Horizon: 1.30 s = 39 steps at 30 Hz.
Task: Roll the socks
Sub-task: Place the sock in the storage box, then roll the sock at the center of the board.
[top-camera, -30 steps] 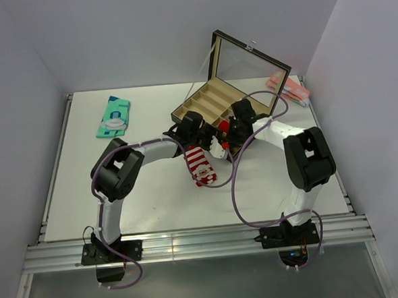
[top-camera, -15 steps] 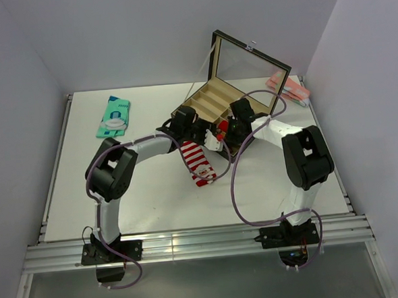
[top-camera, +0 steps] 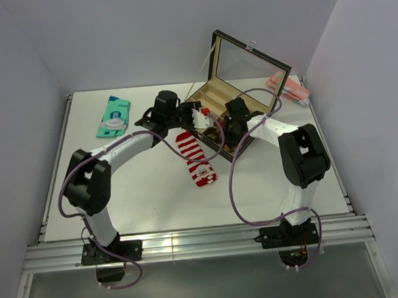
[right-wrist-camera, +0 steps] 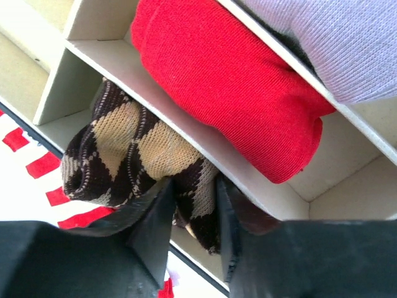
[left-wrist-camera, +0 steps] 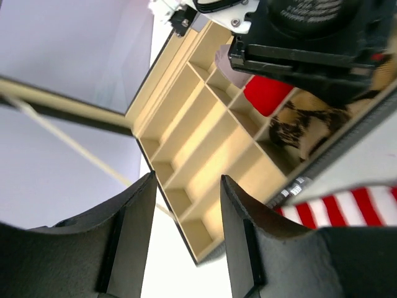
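The brown argyle sock (right-wrist-camera: pixel 124 143) sits bunched in a near compartment of the wooden box (top-camera: pixel 213 97). My right gripper (right-wrist-camera: pixel 193 186) is down in that compartment, and a fold of the argyle fabric fills the gap between its fingers. The red-and-white striped sock (top-camera: pixel 194 157) lies flat on the table in front of the box, Santa face toward me. My left gripper (top-camera: pixel 187 116) hovers at the box's near left side. In the left wrist view the left gripper (left-wrist-camera: pixel 186 186) is open and empty, facing the box's empty compartments.
A plain red roll (right-wrist-camera: pixel 229 81) and a lavender knit item (right-wrist-camera: pixel 347 43) fill neighbouring compartments. The glass lid (top-camera: pixel 248 61) stands open behind the box. A teal packet (top-camera: pixel 114 116) lies at the far left and a pink packet (top-camera: pixel 288 88) at the far right.
My left gripper has lifted off the striped sock and swung back and left toward the box. The sock is left stretched flat. The right arm has barely moved.
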{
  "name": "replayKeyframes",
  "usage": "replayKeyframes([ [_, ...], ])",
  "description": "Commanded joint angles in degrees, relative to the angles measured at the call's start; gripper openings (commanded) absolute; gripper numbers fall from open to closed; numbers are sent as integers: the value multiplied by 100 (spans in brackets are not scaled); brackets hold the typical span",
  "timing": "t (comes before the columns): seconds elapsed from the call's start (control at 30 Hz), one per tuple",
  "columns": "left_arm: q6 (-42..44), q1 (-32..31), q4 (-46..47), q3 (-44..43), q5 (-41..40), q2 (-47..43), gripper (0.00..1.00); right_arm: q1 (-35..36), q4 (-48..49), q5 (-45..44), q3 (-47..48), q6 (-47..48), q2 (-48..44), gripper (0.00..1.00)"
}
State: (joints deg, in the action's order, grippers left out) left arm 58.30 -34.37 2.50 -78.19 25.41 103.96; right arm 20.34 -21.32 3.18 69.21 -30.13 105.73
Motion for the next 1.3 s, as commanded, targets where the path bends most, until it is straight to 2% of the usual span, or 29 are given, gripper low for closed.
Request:
replayKeyframes([
  [0.0, -758, 9, -56, 418, -53, -745, 50, 23, -232, -432, -21, 104, 369, 41],
  [0.2, -1734, 88, -233, 849, -439, -1334, 49, 14, -13, -503, -320, -28, -17, 51],
  [0.37, -2471, 88, -636, 1095, -993, -1721, 44, 23, 181, -529, -478, -221, -482, 57],
  [0.67, -3272, 80, -1121, 1315, -1512, -1871, 40, -3, 190, -555, -443, -379, -1019, 59],
  [0.9, -3203, -105, -848, 1912, -1460, -2213, 46, -56, 163, -617, -610, -423, -1485, 60],
  [1.17, -3193, -1133, 4, 2836, -2048, -2232, 54, -223, 347, -582, -1155, -573, -2249, 60],
  [1.2, -3194, -1186, 66, 2932, -2066, -2170, 60, -241, 374, -556, -1234, -608, -2337, 60],
  [1.27, -3167, -1318, 303, 3099, -2005, -2178, 61, -311, 453, -529, -1427, -661, -2583, 60],
])
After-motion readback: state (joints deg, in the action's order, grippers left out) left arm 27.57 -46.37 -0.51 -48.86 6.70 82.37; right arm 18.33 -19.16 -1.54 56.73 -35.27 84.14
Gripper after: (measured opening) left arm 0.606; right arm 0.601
